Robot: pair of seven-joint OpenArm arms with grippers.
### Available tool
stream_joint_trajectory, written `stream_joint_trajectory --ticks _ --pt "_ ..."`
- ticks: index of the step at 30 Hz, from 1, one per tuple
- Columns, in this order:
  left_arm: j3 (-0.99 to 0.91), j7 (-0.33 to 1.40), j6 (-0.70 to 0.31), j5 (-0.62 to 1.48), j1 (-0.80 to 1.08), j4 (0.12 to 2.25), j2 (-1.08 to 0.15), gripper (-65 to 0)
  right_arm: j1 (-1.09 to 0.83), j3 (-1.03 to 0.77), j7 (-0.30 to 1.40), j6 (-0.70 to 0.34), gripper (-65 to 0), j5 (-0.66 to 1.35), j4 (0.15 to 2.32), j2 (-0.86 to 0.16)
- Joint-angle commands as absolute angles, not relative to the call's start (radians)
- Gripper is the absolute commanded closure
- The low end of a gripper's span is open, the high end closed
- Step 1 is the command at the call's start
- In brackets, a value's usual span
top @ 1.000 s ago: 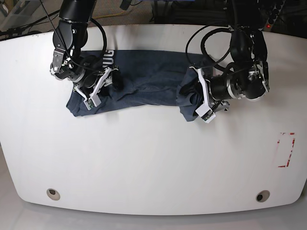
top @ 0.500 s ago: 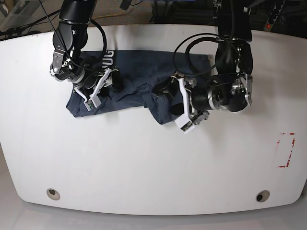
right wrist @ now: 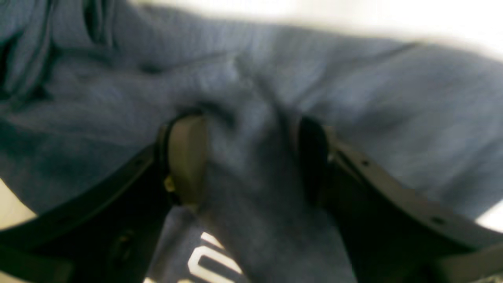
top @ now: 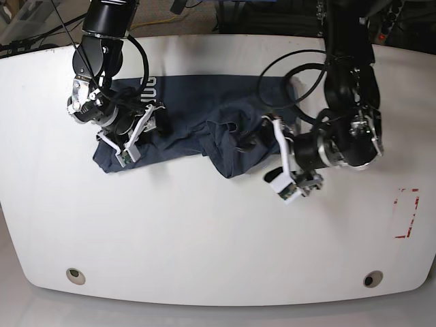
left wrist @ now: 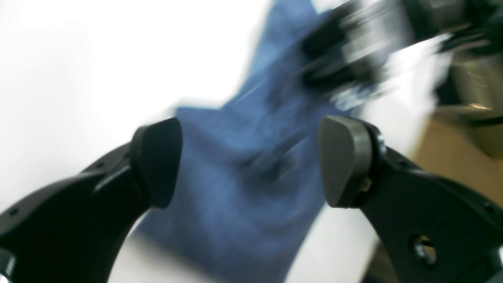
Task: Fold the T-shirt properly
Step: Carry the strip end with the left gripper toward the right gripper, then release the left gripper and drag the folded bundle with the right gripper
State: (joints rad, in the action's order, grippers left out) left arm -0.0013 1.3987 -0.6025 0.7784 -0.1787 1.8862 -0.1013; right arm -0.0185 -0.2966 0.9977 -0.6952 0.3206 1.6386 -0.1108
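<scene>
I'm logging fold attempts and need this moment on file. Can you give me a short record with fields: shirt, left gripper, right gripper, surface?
shirt: T-shirt, dark blue, bunched across the far half of the table, white lettering showing at its end by the right arm
left gripper: left gripper open, nothing between the fingers, shirt lying beyond them
right gripper: right gripper with a fold of shirt fabric between its fingers
surface: white table, red marking near one edge
</scene>
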Motion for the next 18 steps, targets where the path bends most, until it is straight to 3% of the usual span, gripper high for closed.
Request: stream_joint_trajectory --ticks 1,12,18 --pt "-0.058 1.376 -0.602 0.797 -0.171 1.903 -0.162 -50.6 0.01 -0.3 1.026 -0.698 -34.7 0.36 1.725 -0.108" --pt "-0.243 1.23 -0.602 0.799 0.002 1.902 -0.394 -50.6 0.01 -0.298 1.213 -0.698 -34.7 0.691 1.802 -0.101" --pt "-0.326 1.224 -0.604 0.799 0.064 1.9 -0.443 -50.6 0.008 -0.205 1.262 -0.698 -34.9 0.73 1.768 -0.087"
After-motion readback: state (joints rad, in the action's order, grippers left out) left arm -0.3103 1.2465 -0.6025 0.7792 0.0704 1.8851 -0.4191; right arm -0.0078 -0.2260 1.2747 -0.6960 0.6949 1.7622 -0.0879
